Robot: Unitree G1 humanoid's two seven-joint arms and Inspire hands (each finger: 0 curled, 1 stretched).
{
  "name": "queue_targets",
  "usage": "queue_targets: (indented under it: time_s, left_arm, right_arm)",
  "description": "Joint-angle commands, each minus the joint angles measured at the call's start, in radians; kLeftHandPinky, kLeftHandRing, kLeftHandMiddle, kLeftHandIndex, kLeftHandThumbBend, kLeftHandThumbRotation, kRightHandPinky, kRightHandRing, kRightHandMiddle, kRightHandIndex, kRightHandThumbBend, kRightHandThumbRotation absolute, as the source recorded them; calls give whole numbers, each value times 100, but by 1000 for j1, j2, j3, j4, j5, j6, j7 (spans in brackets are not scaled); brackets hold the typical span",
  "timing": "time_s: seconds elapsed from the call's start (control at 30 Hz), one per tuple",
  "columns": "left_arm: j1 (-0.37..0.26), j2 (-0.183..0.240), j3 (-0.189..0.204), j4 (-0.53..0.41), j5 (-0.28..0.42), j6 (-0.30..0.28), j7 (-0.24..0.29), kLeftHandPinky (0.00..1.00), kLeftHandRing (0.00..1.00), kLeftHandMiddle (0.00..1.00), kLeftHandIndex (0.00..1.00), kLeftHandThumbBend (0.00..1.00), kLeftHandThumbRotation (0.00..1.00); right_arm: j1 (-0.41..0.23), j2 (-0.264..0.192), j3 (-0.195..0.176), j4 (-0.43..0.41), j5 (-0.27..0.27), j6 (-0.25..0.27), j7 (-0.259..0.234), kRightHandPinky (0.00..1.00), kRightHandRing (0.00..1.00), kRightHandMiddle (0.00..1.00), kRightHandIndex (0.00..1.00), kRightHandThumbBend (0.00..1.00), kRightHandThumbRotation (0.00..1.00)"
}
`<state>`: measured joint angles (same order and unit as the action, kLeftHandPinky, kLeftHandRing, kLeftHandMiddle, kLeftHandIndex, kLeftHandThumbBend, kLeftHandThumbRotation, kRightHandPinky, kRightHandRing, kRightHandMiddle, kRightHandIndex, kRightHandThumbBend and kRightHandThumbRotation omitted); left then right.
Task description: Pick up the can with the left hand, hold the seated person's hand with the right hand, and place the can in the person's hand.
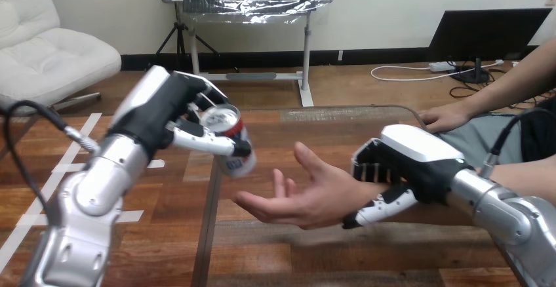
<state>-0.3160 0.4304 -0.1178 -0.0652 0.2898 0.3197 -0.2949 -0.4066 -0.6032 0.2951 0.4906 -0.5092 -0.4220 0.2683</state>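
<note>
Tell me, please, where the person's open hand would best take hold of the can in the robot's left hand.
Probably the lower end of the can, from below: the left hand wraps its upper wall, while the tilted bottom pokes free below that grip, up and left of the person's hand, which lies palm up.

Can (227, 120) partly behind L hand (162, 113)

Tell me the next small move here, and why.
Probably move the left hand with the can right and down onto the person's hand: the can is held aloft, apart from the upturned open palm, and the right hand has fingers curled round the person's wrist.
</note>
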Motion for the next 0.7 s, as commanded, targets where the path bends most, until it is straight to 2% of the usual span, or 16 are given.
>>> queue_targets:
  time_s: [0.0,0.13,0.53,0.67]
  left_arm:
    - [-100,-14,-14,49,5,-69,13,19,27,37,46,69,0]
    - [-108,-21,-29,70,12,-76,8,22,31,39,47,69,0]
    - [-135,-60,-72,124,28,-90,14,25,34,42,47,70,0]
    - [-144,-73,-87,153,43,-115,23,27,36,43,47,71,0]
  right_arm:
    - [3,72,28,3,18,11,10,27,33,39,40,85,39]
    - [-1,80,28,-8,12,29,16,27,33,39,40,85,39]
    - [-10,102,24,-11,23,18,17,27,33,38,40,85,38]
    - [-11,107,24,-26,20,38,27,28,33,39,40,85,38]
